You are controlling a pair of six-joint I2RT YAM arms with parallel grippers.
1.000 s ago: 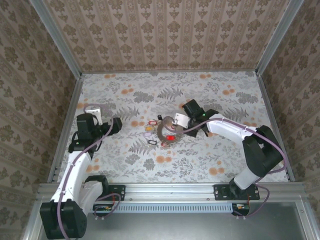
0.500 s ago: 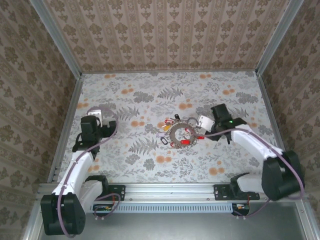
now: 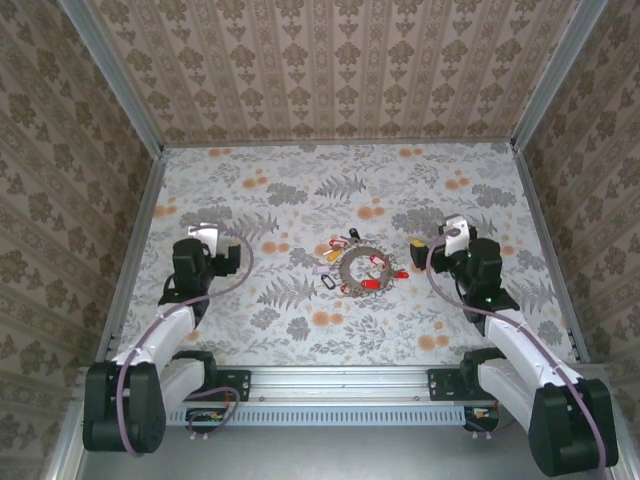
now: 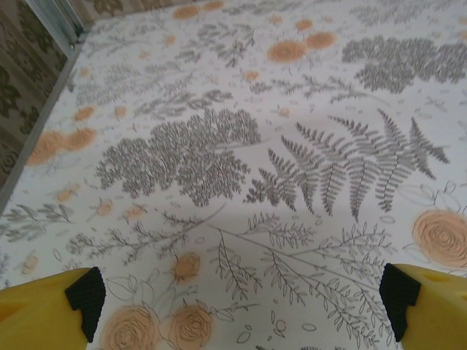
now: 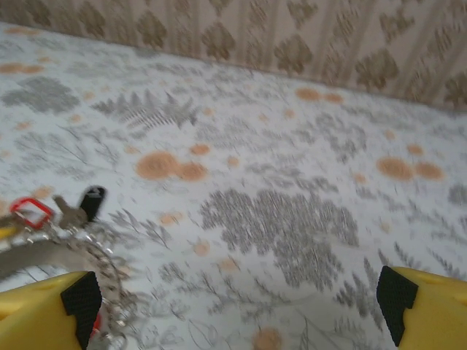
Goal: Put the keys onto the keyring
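At the table's (image 3: 300, 180) right side, the right gripper (image 3: 424, 250) is held spread wide and empty. Near its nine o'clock, the keyring (image 3: 344, 268) is laid flat, with the keys (image 3: 370, 285) clustered round it. Well apart, further toward nine o'clock, the left gripper (image 3: 228, 258) is likewise spread, grasping nothing.

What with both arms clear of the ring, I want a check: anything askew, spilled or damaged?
Nothing stands out. The keyring lies flat on the table, keys bunched at its rim, none strayed. The left gripper and right gripper hang open, apart from it.
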